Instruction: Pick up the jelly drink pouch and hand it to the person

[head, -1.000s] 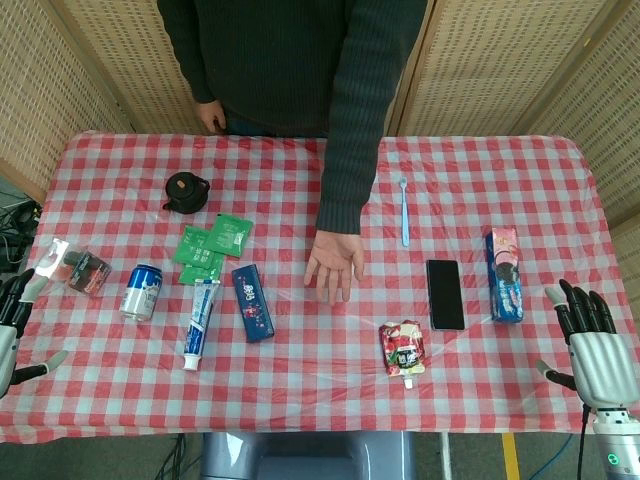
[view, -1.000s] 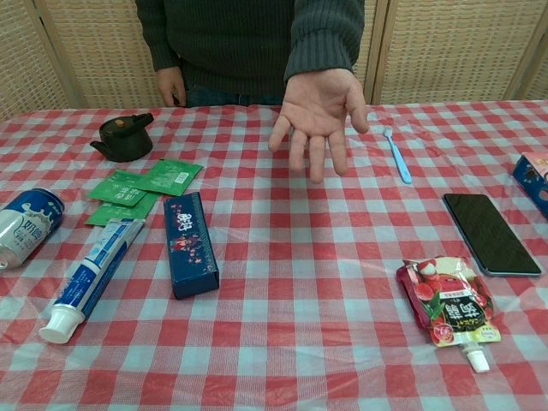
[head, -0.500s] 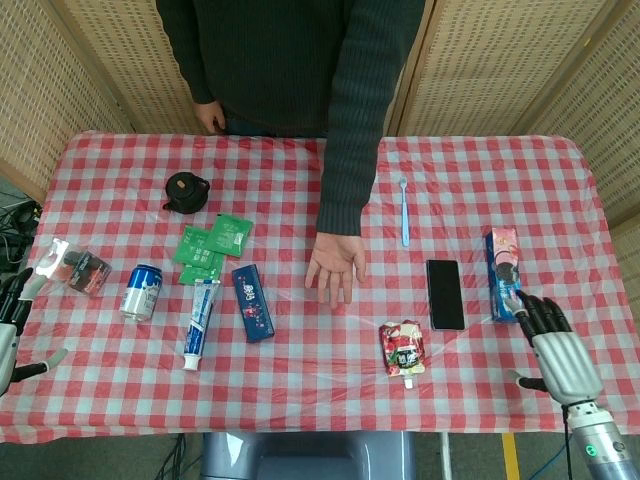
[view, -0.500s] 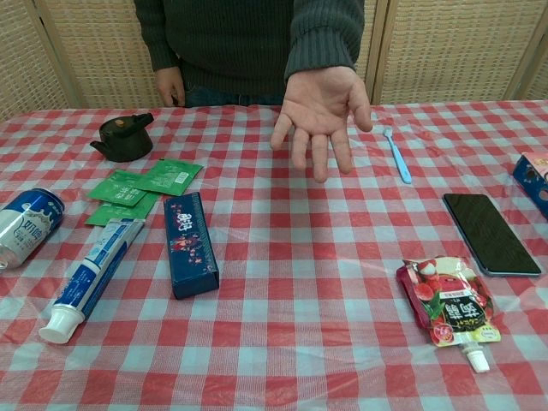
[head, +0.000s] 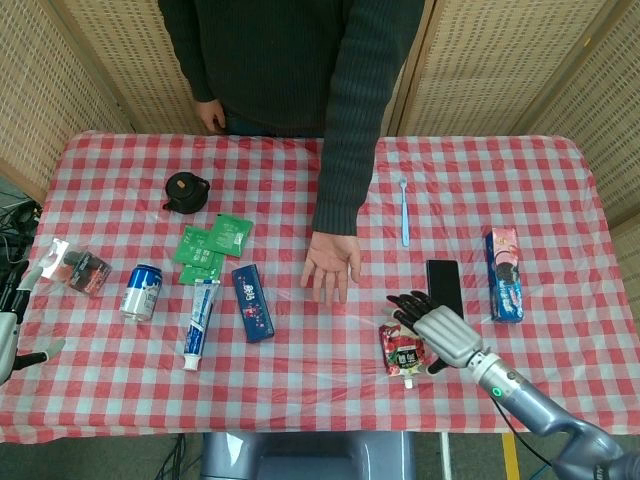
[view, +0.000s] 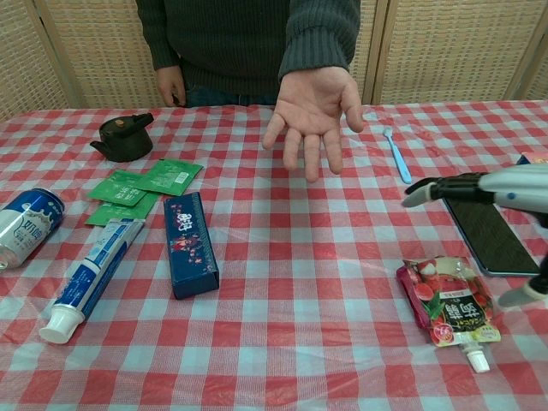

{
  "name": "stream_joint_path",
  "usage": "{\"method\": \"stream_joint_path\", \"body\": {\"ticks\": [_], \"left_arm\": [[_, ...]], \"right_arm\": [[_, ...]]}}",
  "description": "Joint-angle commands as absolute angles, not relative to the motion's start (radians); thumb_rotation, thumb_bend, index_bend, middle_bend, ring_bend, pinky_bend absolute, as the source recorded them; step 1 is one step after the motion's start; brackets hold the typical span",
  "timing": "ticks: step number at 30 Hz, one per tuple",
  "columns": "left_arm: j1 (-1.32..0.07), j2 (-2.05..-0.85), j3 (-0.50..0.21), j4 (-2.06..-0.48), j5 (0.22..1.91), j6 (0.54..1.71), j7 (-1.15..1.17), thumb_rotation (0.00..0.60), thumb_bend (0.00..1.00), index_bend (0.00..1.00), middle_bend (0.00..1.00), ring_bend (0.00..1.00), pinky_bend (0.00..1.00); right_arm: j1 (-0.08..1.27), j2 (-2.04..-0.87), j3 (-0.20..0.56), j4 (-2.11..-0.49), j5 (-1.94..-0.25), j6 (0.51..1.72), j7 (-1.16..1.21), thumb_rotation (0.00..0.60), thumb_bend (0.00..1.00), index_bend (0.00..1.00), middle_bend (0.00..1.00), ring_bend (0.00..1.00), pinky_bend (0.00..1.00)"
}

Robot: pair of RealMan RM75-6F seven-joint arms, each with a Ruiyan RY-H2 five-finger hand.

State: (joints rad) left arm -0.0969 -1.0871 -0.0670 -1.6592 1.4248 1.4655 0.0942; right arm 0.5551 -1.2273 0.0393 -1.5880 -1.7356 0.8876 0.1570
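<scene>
The red jelly drink pouch (head: 401, 353) (view: 449, 304) lies flat on the checked tablecloth, its white spout toward the front edge. My right hand (head: 435, 327) (view: 479, 187) hovers above the pouch's far right side, fingers spread and holding nothing. The person's open palm (head: 330, 263) (view: 312, 111) is held out over the middle of the table, palm up. At the left edge of the head view my left hand (head: 12, 320) hangs off the table with its fingers apart, empty.
A black phone (head: 445, 287) (view: 492, 233) lies right of the pouch, under my right hand. Beyond it are a blue snack box (head: 504, 274) and a toothbrush (head: 404, 210). A dark blue box (view: 190, 244), toothpaste tube (view: 90, 276), can (view: 26, 224), green sachets (view: 145, 184) and black teapot (view: 124, 137) fill the left half.
My right hand has swung in from the table's right front corner to a spot above the pouch. The person's palm and my left hand have hardly moved.
</scene>
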Motion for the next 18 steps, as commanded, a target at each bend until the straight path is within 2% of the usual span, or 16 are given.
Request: {"method": "stream_joint_path", "body": {"ticks": [1, 8, 11, 14, 15, 18], "left_arm": [[-0.104, -1.094, -0.075, -1.649, 1.402, 1.447, 0.1, 0.6, 0.0, 0.0, 0.0, 0.0, 0.0], [-0.115, -1.097, -0.087, -1.639, 1.371, 1.424, 0.1, 0.6, 0.0, 0.0, 0.0, 0.0, 0.0], [-0.118, -1.098, -0.092, -1.636, 1.357, 1.415, 0.097, 0.6, 0.0, 0.0, 0.0, 0.0, 0.0], [-0.122, -1.101, -0.092, -1.63, 1.348, 1.405, 0.099, 0.6, 0.0, 0.0, 0.0, 0.0, 0.0], [-0.123, -1.102, -0.092, -1.629, 1.346, 1.403, 0.1, 0.6, 0.0, 0.0, 0.0, 0.0, 0.0], [-0.125, -1.103, -0.094, -1.629, 1.342, 1.399, 0.101, 0.6, 0.0, 0.0, 0.0, 0.0, 0.0]], "right_arm": [[0.627, -1.298, 0.058, -1.557, -1.72, 0.79, 0.133, 0.6, 0.0, 0.13, 0.09, 0.05, 0.01], [0.703, -1.365, 0.058, -1.491, -1.671, 0.658, 0.024, 0.6, 0.0, 0.19, 0.13, 0.08, 0.01], [0.727, -1.362, 0.05, -1.493, -1.65, 0.614, -0.014, 0.6, 0.02, 0.24, 0.21, 0.15, 0.05], [0.735, -1.365, 0.047, -1.485, -1.635, 0.612, -0.062, 0.6, 0.08, 0.32, 0.29, 0.25, 0.12], [0.736, -1.367, 0.046, -1.482, -1.626, 0.612, -0.073, 0.6, 0.11, 0.37, 0.35, 0.32, 0.19], [0.735, -1.375, 0.045, -1.473, -1.606, 0.622, -0.097, 0.6, 0.22, 0.54, 0.55, 0.55, 0.48]]}}
